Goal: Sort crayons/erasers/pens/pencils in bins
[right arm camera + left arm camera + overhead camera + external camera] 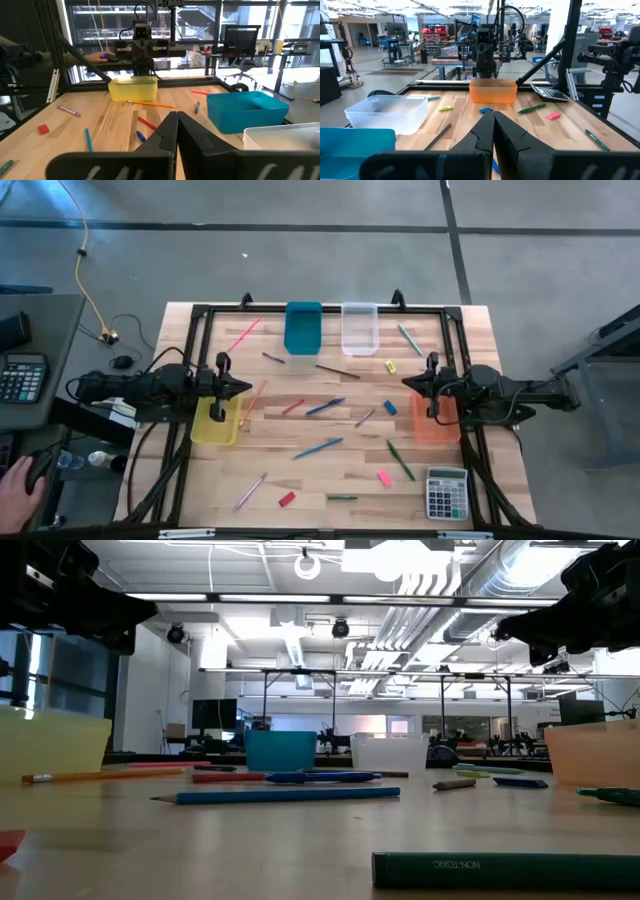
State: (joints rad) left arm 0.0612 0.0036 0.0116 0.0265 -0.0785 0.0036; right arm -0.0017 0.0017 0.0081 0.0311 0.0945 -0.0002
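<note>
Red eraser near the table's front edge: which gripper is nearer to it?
Left. The left gripper hangs over the yellow bin's side, closer to the red eraser; the right gripper sits farther off across the table.

"NON-TOXIC" on green crayon (505,869)

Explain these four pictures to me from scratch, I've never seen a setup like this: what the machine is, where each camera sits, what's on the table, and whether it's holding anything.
This is a two-armed robot at a wooden table. One picture looks straight down from above; one sits at table height; two ride on the wrists, looking past each arm's own fingers.

From above, the left gripper hangs over the yellow bin, and the right gripper over the orange bin. Both are shut and hold nothing.

At the far edge stand a teal bin and a clear bin. Loose pens, pencils and crayons lie scattered, plus small erasers: yellow, blue, pink, red. A grey calculator sits at the near right corner. The bins look empty from above, so sorting has not visibly begun.
</note>
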